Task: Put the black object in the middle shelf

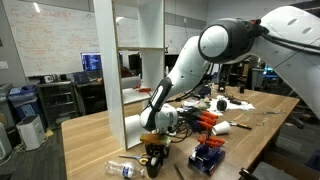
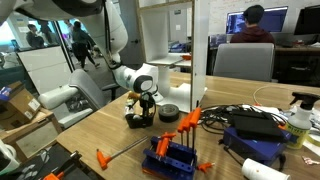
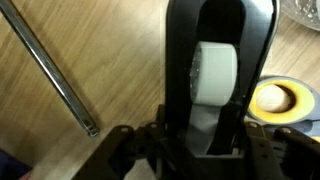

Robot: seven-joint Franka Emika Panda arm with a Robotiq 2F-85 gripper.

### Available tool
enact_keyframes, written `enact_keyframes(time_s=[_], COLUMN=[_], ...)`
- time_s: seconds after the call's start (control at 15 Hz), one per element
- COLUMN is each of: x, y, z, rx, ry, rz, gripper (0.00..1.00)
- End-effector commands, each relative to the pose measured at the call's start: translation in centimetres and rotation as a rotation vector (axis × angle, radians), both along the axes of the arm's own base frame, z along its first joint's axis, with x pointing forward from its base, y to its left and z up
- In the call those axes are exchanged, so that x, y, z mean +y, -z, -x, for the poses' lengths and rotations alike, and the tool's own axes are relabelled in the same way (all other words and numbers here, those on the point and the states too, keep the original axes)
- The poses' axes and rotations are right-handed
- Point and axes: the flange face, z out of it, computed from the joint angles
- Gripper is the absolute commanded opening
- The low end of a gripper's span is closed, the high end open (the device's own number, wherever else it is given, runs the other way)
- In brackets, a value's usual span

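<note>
The black object [image 3: 220,60] is a chunky black frame holding a white roll. It stands on the wooden table in front of the white shelving unit and shows in both exterior views [image 1: 153,160] [image 2: 138,117]. My gripper [image 1: 154,148] [image 2: 140,105] [image 3: 200,150] points down over it, with its fingers closed against the object's sides. The middle shelf [image 1: 140,96] [image 2: 166,62] is behind and above the gripper, apart from it. The object still touches the table.
A flat round black puck [image 2: 168,112] lies next to the gripper. A yellow and grey scissors handle and a metal rod [image 3: 50,70] lie on the table. A blue and orange holder [image 1: 206,155] [image 2: 172,152], orange T-handled hex keys [image 1: 205,122] and a clear bottle [image 1: 122,168] are nearby.
</note>
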Motion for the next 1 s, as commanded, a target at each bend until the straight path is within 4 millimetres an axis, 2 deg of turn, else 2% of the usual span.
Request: enact_keyframes(time_s=[0.0, 0.47, 0.93], x=[-0.9, -2.0, -2.9], y=[-2.9, -8.5, -15.7], z=[-0.4, 0.2, 2.9], rx=[-0.007, -0.013, -0.006], ry=[-0.011, -0.023, -0.048], rz=[-0.011, -0.008, -0.01], gripper=[0.31, 0.31, 0.31])
